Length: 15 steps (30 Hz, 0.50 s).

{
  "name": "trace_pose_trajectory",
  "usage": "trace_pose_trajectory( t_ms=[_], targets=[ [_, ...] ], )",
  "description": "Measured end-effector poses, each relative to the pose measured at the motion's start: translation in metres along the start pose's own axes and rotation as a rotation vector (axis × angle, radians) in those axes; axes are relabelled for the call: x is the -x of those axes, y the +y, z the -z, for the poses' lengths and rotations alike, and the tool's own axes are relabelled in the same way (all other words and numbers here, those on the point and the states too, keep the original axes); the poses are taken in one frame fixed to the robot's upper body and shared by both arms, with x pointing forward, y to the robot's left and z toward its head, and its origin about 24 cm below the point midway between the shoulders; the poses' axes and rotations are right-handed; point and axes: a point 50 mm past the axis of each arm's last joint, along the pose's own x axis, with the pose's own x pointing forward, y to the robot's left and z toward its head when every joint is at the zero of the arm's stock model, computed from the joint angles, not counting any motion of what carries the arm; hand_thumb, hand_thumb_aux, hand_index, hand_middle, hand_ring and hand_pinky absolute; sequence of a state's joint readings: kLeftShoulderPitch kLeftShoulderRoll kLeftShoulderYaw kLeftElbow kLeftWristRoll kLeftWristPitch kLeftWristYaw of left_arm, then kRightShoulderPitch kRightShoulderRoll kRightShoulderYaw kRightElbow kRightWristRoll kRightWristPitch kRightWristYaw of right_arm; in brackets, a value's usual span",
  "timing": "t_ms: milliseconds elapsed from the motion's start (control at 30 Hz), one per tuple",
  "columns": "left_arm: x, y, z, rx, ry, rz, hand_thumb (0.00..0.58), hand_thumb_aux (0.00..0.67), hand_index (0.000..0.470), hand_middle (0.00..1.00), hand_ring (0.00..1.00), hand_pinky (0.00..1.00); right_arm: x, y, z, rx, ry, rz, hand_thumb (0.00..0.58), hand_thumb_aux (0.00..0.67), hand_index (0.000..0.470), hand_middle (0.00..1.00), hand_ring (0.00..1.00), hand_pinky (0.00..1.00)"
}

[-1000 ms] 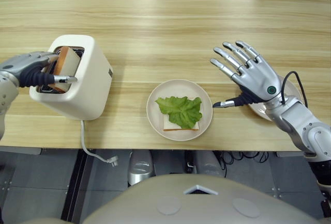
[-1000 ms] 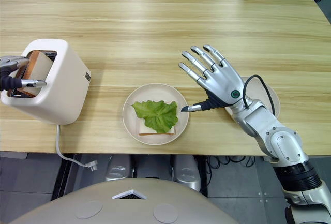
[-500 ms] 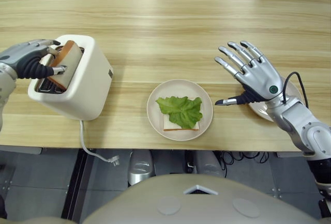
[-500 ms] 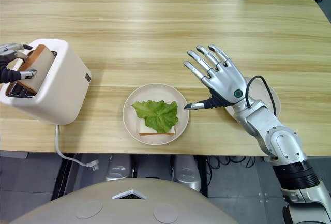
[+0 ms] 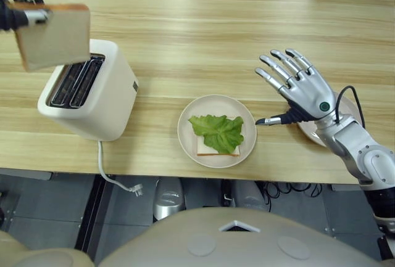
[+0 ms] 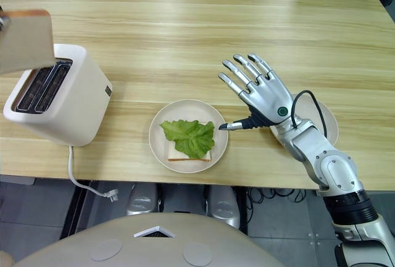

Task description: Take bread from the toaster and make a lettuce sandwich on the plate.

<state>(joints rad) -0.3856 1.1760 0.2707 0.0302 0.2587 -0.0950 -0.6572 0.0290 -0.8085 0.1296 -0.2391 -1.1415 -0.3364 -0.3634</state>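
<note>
Your left hand (image 5: 15, 2) grips 1 bread slice (image 5: 54, 37) above the toaster (image 5: 99, 106), at 10 o'clock from the plate (image 5: 185, 132). Your right hand (image 5: 302, 89) hovers flat and wide open, holding nothing, at 3 o'clock.

Left hand (image 5: 17, 0) cut by edge; lettuce (image 5: 217, 131) mostly covers bottom slice (image 5: 216, 150).
</note>
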Motion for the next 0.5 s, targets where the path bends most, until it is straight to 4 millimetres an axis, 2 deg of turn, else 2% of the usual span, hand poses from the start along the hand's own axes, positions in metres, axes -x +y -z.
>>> trace_pose_trajectory(
  t_ms=[167, 233, 400, 500],
  targets=[
    [-0.010, 0.001, -0.019, 0.109, -0.124, 0.031, 0.580, 0.670, 0.460, 1.00, 1.00, 1.00, -0.001, 0.002, 0.002, 0.007, 0.004, -0.007, 0.000, 0.000, 0.000, 0.00, 0.00, 0.00],
    [-0.017, -0.006, -0.034, 0.177, -0.212, 0.054, 0.580, 0.670, 0.460, 1.00, 1.00, 1.00, -0.001, 0.004, 0.004, 0.008, 0.009, -0.009, 0.000, 0.000, 0.000, 0.00, 0.00, 0.00],
    [-0.033, -0.042, -0.075, 0.322, -0.404, 0.184, 0.580, 0.670, 0.460, 1.00, 1.00, 1.00, 0.000, 0.009, 0.007, 0.004, 0.024, -0.022, 0.000, 0.000, 0.000, 0.00, 0.00, 0.00],
    [-0.037, -0.061, -0.091, 0.389, -0.469, 0.250, 0.580, 0.670, 0.460, 1.00, 1.00, 1.00, 0.001, 0.011, 0.009, -0.014, 0.035, -0.029, 0.000, 0.000, 0.000, 0.00, 0.00, 0.00]
  ],
)
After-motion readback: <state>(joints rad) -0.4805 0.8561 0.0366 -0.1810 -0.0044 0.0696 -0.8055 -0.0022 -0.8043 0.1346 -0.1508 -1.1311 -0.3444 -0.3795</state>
